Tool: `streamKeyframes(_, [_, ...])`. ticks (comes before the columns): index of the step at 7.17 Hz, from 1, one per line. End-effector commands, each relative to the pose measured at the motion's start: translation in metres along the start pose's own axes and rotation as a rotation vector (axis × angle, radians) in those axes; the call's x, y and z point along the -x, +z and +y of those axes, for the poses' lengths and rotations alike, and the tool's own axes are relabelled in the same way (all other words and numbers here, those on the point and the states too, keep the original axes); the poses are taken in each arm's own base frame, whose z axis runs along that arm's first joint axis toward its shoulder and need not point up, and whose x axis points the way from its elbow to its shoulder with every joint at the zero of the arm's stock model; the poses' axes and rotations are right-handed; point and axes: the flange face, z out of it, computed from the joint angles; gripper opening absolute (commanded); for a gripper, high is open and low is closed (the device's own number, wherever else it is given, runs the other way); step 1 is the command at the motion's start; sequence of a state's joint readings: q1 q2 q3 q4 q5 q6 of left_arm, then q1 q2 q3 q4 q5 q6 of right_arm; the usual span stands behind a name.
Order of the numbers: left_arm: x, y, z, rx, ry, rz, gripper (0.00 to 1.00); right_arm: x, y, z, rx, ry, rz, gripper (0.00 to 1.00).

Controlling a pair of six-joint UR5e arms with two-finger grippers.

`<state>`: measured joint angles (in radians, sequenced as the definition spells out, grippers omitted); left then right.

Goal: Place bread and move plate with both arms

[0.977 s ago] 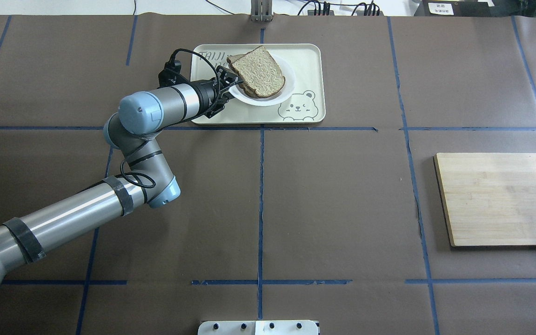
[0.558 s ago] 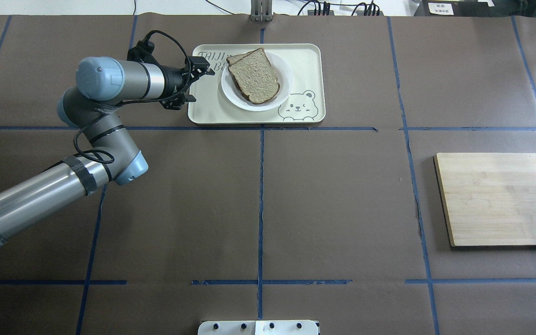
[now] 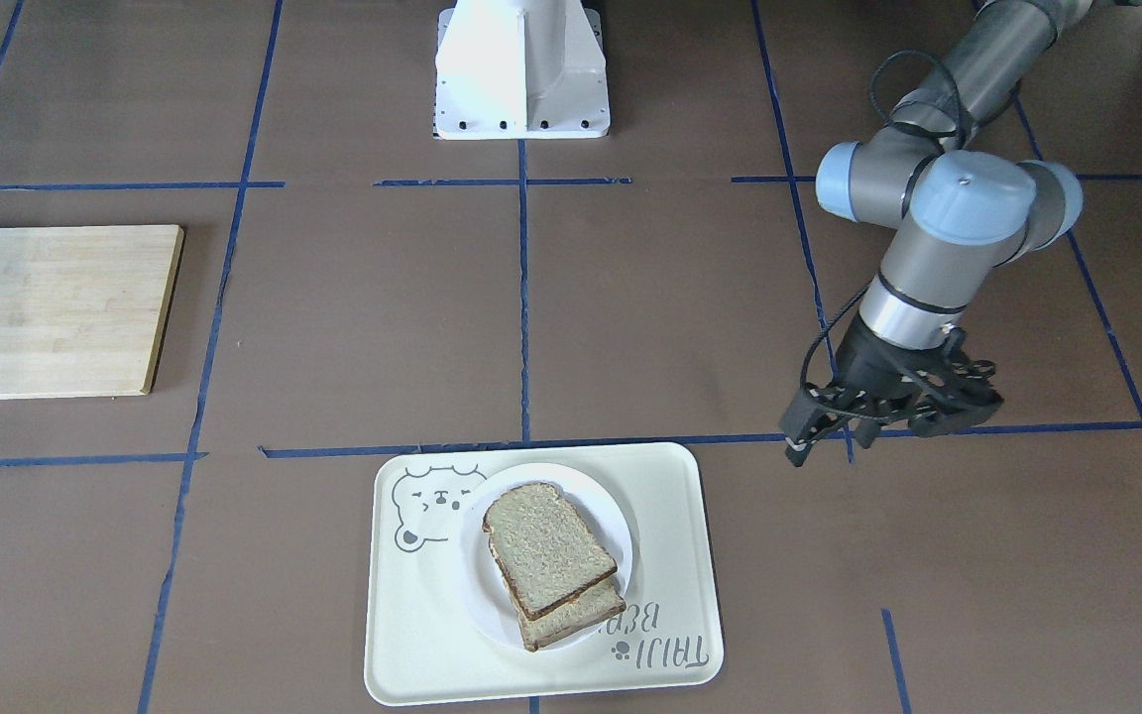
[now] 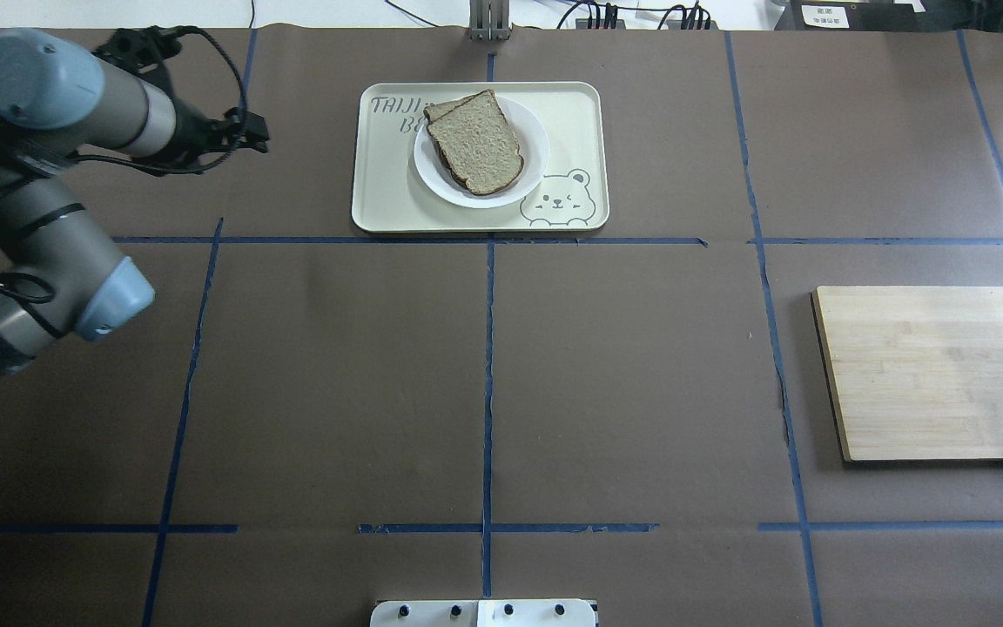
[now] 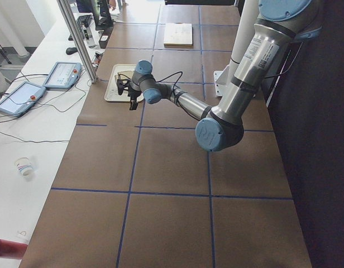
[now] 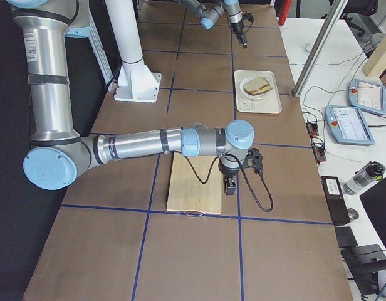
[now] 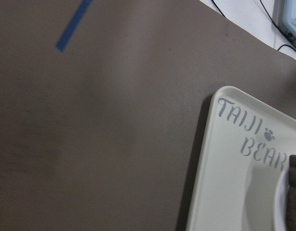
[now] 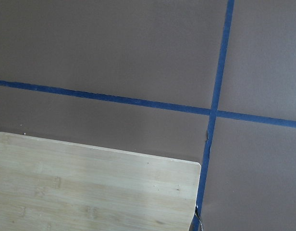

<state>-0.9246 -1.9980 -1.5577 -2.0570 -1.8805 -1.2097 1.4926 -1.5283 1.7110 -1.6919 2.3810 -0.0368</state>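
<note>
Bread (image 3: 546, 545) flat on plate (image 3: 622, 526), rounded top toward pedestal base (image 3: 521, 69).

cream bear-print tray (image 4: 573, 122) far-centre on brown counter (image 4: 641, 392) | bamboo board (image 4: 937, 373) at right edge | blue tape grid (image 4: 488, 392) across counter

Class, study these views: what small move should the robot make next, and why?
Probably swing the left gripper away from the plate. The bread already lies on it over another slice, the plate sits on the tray, and that gripper hangs open, empty, beside the tray.
</note>
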Motion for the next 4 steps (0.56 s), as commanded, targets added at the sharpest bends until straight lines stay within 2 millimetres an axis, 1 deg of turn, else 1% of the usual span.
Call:
streamKeyframes(1, [0.116, -0.048, -0.037, 0.014, 0.223, -0.147, 1.0, -0.004, 0.003, 0.003, 0.007, 0.005, 0.009, 1.0])
streamKeyframes(2, [0.179, -0.071, -0.06, 0.058, 0.289, -0.167, 1.0, -0.008, 0.002, 0.006, 0.006, 0.01, 0.01, 1.0])
streamKeyframes(3, [0.239, -0.093, -0.075, 0.091, 0.364, -0.172, 1.0, -0.014, 0.002, 0.011, 0.005, 0.021, 0.008, 1.0])
streamKeyframes(4, [0.292, -0.108, -0.079, 0.149, 0.381, -0.193, 1.0, -0.024, -0.002, 0.018, -0.003, 0.042, 0.01, 1.0])
